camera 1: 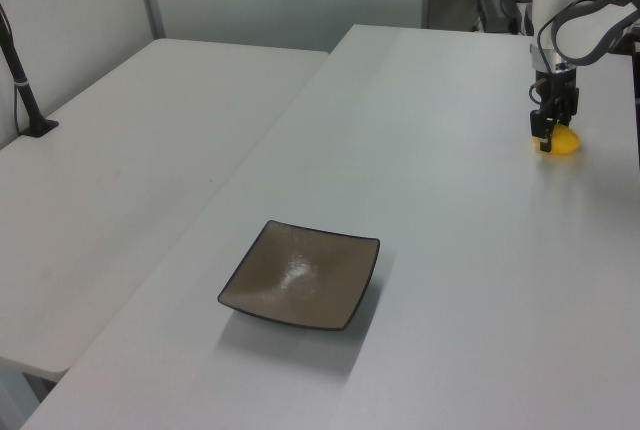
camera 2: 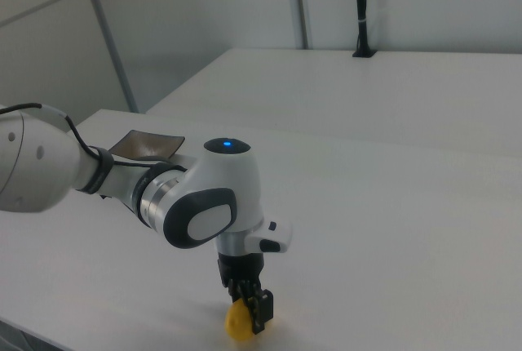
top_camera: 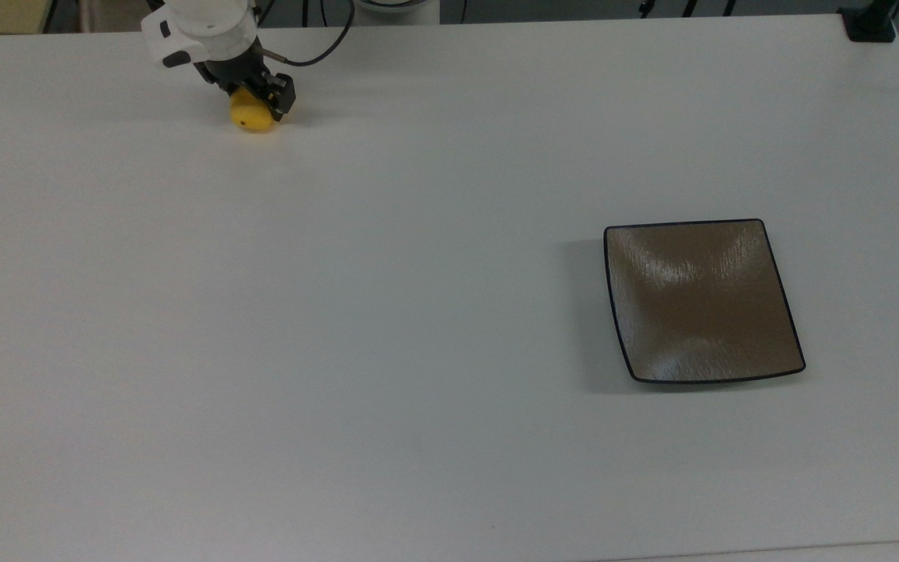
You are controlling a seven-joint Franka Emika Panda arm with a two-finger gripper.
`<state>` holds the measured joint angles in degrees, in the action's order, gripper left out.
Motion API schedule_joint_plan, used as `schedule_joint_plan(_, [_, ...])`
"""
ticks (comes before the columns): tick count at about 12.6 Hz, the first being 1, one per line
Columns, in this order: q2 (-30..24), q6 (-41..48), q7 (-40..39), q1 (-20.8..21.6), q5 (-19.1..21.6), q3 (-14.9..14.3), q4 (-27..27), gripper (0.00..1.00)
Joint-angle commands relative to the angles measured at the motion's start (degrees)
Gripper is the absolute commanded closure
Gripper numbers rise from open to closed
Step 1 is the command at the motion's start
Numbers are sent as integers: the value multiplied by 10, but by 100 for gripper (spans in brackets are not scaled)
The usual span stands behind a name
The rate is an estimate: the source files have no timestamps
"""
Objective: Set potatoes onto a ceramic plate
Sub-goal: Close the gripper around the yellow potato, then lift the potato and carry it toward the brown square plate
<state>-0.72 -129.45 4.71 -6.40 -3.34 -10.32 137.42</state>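
With the pincer (top_camera: 261, 95) clenched around the potato (top_camera: 250, 117) on the counter (top_camera: 418, 312), lift straight up before swinging toward the ceramic plate (top_camera: 699, 300).

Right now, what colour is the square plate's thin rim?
Dark, nearly black, around the glossy brown square ceramic plate; the top view shows it best.

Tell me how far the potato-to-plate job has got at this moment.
Done: the tool is down on the potato, its fingers either side of it, near the top view's upper left corner of the table. In hand: the grasp; the potato looks to be still on the table. Left: lift, carry across, and set it on the bare ceramic plate, which sits far off toward the top view's right.
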Motion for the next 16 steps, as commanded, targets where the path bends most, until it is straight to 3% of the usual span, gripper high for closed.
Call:
schedule_joint_plan(1, [-13, -4, -12, -2, -6, -1, 1, 58])
schedule_joint_plan(8, [-28, 10, -9, -2, 7, -1, -29, 58])
schedule_joint_plan(13, [-36, 20, -3, 24, 140, 4, -107, 57])
schedule_joint_plan(16, [-35, 19, 12, 39, 216, 41, -148, 57])
